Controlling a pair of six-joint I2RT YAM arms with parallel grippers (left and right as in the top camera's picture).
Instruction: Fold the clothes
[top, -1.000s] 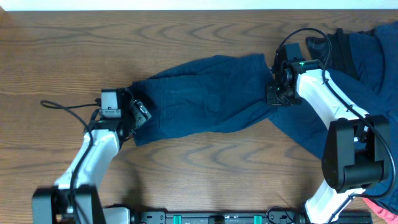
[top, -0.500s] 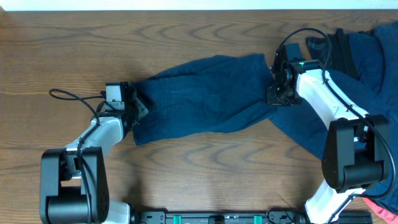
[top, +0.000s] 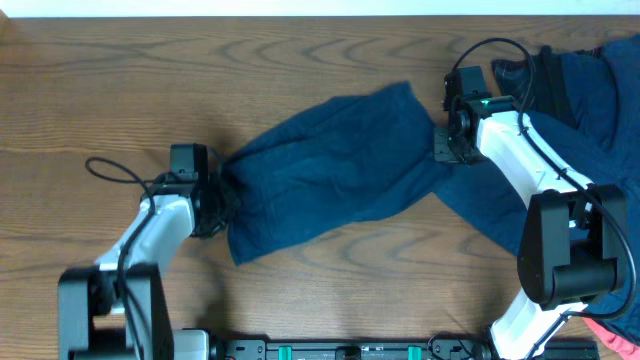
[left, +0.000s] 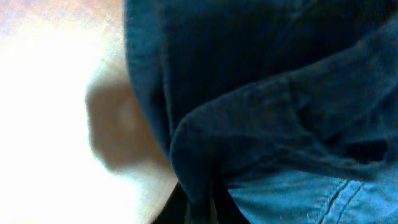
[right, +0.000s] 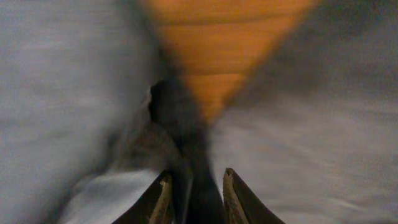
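**Overhead:** A wrinkled navy garment (top: 330, 170) of soft cloth is spread diagonally across the wood-grain table (top: 100, 80). Further clothes (top: 590, 90) are heaped at the far right. The left gripper (top: 218, 195) is set at the garment's left edge, the right gripper (top: 447, 150) near its right end.

**Left wrist:** A creased fold of the garment (left: 267, 93) is seen pinched in the closed jaws, beside glare-washed table (left: 50, 124).

**Right wrist:** The cloth (right: 62, 93) is rendered blurred and greyish. The fingers (right: 158, 196) stand slightly apart about a dark ridge. Whether it is gripped cannot be told.
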